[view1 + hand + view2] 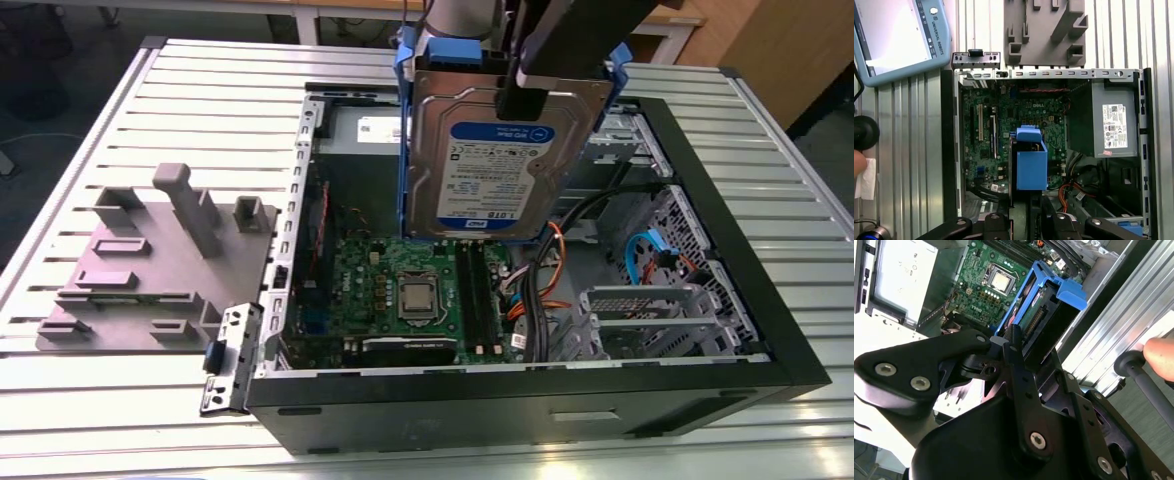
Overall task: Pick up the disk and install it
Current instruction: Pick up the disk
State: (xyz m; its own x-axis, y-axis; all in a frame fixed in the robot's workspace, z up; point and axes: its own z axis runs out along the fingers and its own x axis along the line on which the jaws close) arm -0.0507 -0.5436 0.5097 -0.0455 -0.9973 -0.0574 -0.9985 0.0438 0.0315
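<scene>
One black gripper (527, 98) is clamping the flat silver hard disk with blue plastic rails (501, 170) upright above the open black computer case (467, 410) in the exterior view. In the second wrist view, its fingers (1013, 342) are pinching the disk's edge. In the first wrist view, the disk is hovering over the green motherboard (1051, 117).

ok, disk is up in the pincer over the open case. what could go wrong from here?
1. The pincer grips the disk upright near its top edge, directly above the motherboard. A slip would likely drop it onto the board.
2. Orange and black cables lie loose in the case just beside the disk and could snag its blue side rails.
</scene>
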